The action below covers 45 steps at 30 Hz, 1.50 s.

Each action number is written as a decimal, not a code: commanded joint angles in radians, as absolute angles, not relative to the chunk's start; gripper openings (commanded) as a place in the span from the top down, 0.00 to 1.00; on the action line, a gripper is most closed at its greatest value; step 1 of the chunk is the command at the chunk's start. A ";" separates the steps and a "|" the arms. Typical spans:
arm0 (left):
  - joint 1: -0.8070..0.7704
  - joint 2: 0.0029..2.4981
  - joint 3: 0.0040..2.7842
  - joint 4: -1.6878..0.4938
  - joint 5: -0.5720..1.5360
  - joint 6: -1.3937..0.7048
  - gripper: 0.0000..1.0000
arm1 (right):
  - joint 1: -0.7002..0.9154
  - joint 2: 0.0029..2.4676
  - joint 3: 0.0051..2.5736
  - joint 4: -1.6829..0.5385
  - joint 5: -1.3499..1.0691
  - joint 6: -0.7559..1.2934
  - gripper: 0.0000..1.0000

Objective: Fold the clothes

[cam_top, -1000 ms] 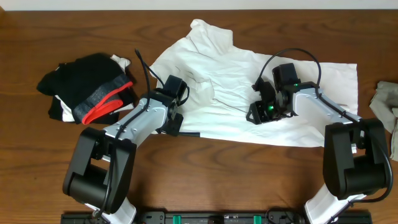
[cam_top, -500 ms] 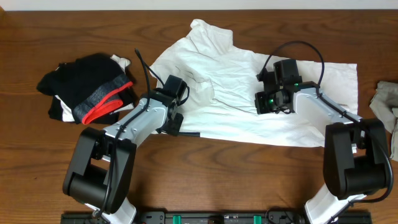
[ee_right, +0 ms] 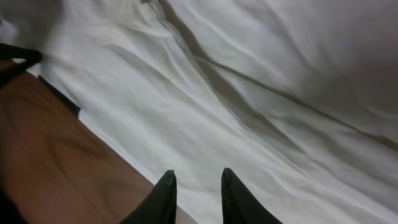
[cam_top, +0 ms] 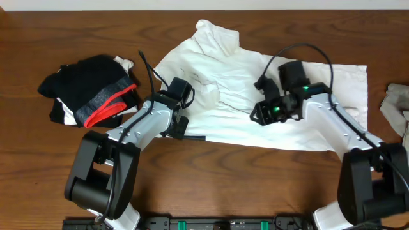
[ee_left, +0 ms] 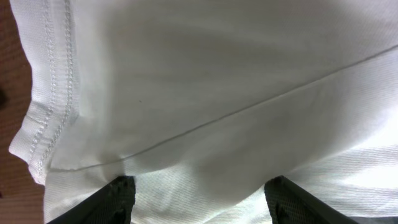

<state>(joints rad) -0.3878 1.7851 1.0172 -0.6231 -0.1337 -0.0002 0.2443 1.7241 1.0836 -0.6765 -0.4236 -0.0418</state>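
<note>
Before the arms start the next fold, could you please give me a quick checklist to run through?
1. T-shirt lying flat: not ok, creased and bunched at the top.
2. Left gripper open at the shirt's edge: ok.
3. Right gripper holding cloth: not ok, jaws nearly closed, nothing between.
4. Black garments apart from the shirt: ok.
5. Printed side up or down: cannot tell.

grey cloth (cam_top: 397,105) half off the overhead's right edge; left pincer (ee_left: 202,199) mostly below its wrist view's bottom edge
</note>
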 commanded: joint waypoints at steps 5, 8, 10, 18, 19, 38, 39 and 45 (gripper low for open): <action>-0.382 1.796 1.010 -0.623 -0.142 -0.001 0.31 | 0.268 1.840 1.066 -0.607 -0.301 -0.030 0.82; -0.382 1.796 1.010 -0.624 -0.142 -0.002 0.31 | 0.268 1.878 1.066 -0.573 -0.269 -0.011 0.84; -0.382 1.796 1.010 -0.626 -0.142 -0.002 0.31 | 0.268 1.900 1.066 -0.550 -0.236 0.006 0.86; -0.382 1.796 1.010 -0.627 -0.142 -0.001 0.31 | 0.225 1.892 1.075 -0.408 -0.157 0.045 0.89; -0.382 1.796 1.010 -0.627 -0.142 -0.001 0.31 | 0.214 1.890 1.077 -0.397 -0.152 0.059 0.89; -0.382 1.796 1.010 -0.622 -0.142 0.002 0.31 | 0.115 1.787 1.080 -0.666 -0.384 -0.005 0.62; -0.382 1.796 1.010 -0.621 -0.142 0.002 0.31 | 0.115 1.788 1.079 -0.671 -0.376 0.004 0.65; -0.382 1.796 1.010 -0.622 -0.142 0.002 0.31 | 0.120 1.789 1.079 -0.664 -0.369 -0.050 0.68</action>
<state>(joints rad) -0.3878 1.7851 1.0172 -0.6231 -0.1341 0.0002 0.1162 1.8053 1.0771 -0.6689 -0.3523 -0.0025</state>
